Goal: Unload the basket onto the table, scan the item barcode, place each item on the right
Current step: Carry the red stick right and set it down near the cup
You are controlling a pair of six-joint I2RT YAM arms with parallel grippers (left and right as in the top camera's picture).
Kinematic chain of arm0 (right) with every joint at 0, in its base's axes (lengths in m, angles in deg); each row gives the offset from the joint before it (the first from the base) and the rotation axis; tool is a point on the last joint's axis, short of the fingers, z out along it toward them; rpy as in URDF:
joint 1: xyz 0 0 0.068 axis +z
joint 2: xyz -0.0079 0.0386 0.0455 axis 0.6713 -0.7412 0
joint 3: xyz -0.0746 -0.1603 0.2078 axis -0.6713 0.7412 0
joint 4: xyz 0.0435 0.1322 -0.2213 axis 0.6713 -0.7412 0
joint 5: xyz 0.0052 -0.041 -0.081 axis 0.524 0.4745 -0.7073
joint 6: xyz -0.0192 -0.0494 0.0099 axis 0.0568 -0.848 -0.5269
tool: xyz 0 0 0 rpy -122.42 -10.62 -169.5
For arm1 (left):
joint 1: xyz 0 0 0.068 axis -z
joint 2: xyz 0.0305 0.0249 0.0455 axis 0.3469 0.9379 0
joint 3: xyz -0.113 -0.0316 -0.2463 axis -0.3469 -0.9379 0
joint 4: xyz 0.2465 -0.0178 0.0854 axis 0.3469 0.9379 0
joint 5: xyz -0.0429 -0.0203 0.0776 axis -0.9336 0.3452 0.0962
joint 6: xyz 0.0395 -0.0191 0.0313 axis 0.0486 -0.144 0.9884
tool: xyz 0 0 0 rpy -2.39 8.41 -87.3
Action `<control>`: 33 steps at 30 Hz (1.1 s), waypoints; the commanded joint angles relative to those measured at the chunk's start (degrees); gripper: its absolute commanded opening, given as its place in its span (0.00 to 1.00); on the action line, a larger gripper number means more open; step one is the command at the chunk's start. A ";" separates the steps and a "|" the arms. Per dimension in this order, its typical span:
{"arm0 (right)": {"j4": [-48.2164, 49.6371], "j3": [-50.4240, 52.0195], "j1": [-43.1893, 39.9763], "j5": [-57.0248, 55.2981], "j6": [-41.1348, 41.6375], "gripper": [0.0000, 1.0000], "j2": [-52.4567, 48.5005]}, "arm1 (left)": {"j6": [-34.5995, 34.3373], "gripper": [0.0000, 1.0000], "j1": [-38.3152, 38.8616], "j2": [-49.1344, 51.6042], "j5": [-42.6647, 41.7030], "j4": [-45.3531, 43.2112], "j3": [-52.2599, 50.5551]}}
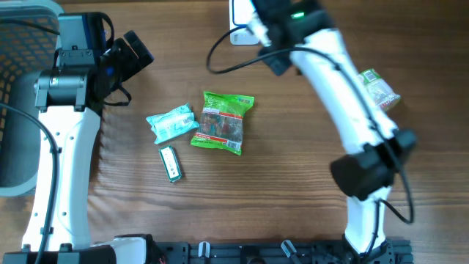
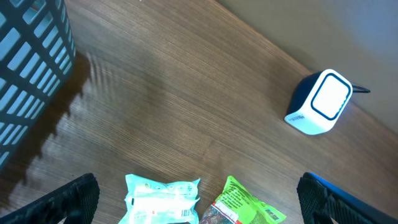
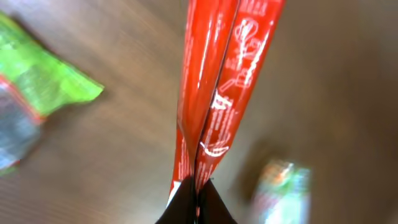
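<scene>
The right pincer [image 3: 196, 202] is clamped on the red packet [image 3: 217, 93], which reaches straight ahead of it. Presenting seems over: the scanner [image 1: 238, 35] is just beside this pincer, and next the packet goes down on the table to the scanner's right. Farther away, the left pincer [image 1: 134, 53] stands apart, empty.

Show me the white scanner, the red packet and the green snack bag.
white scanner [image 2: 324, 101], left wrist view, front face
red packet [image 3: 233, 81], right wrist view, printed side
green snack bag [image 1: 223, 123], overhead view, its middle
</scene>
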 commanded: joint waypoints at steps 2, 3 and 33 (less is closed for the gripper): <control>-3.43 3.43 -7.21 10.36 14.82 0.04 -2.40 | 1.09 1.00 -0.26 -1.03 -0.24 -0.13 0.85; -2.75 5.57 -8.59 10.19 14.71 0.04 -2.40 | 1.09 1.00 -0.26 -1.03 -0.24 -0.13 0.85; 19.67 38.53 -16.98 18.32 18.67 0.04 -2.40 | 1.09 1.00 -0.26 -1.03 -0.24 -0.13 0.85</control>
